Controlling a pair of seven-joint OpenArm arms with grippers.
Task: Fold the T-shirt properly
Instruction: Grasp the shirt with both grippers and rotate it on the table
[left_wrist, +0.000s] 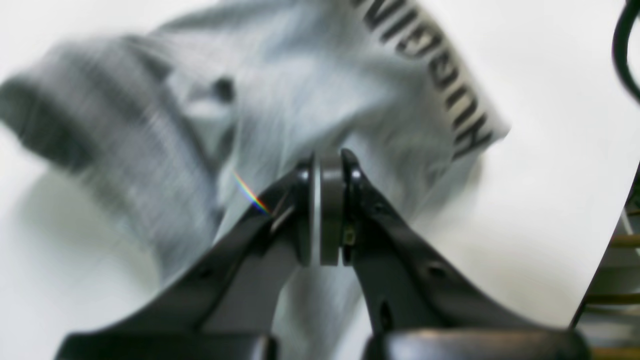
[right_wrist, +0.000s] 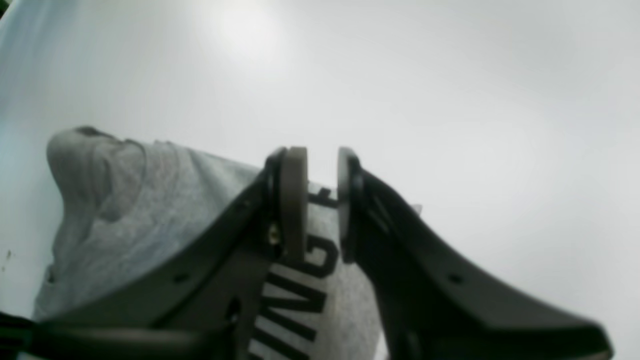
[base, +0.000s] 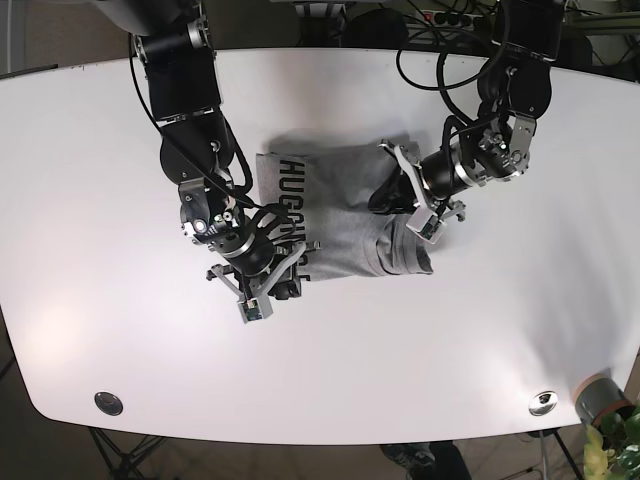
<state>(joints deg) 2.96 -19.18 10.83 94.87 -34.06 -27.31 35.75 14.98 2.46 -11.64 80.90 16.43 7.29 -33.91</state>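
The heather-grey T-shirt (base: 345, 205) lies bunched in the middle of the white table (base: 480, 330), its black lettering (base: 292, 195) along its left side. My left gripper (base: 397, 190) is over the shirt's right part. In the left wrist view its pads (left_wrist: 327, 165) are pressed together with nothing between them and the blurred grey cloth (left_wrist: 280, 85) beyond them. My right gripper (base: 283, 268) is at the shirt's near left corner. In the right wrist view it (right_wrist: 322, 195) is nearly shut, with the lettered cloth (right_wrist: 300, 295) under the gap and nothing held.
Black cables (base: 440, 55) hang over the table's far edge. Two round metal fittings (base: 108, 402) (base: 543, 402) sit near the front edge. A grey pot with a plant (base: 603, 400) stands off the front right corner.
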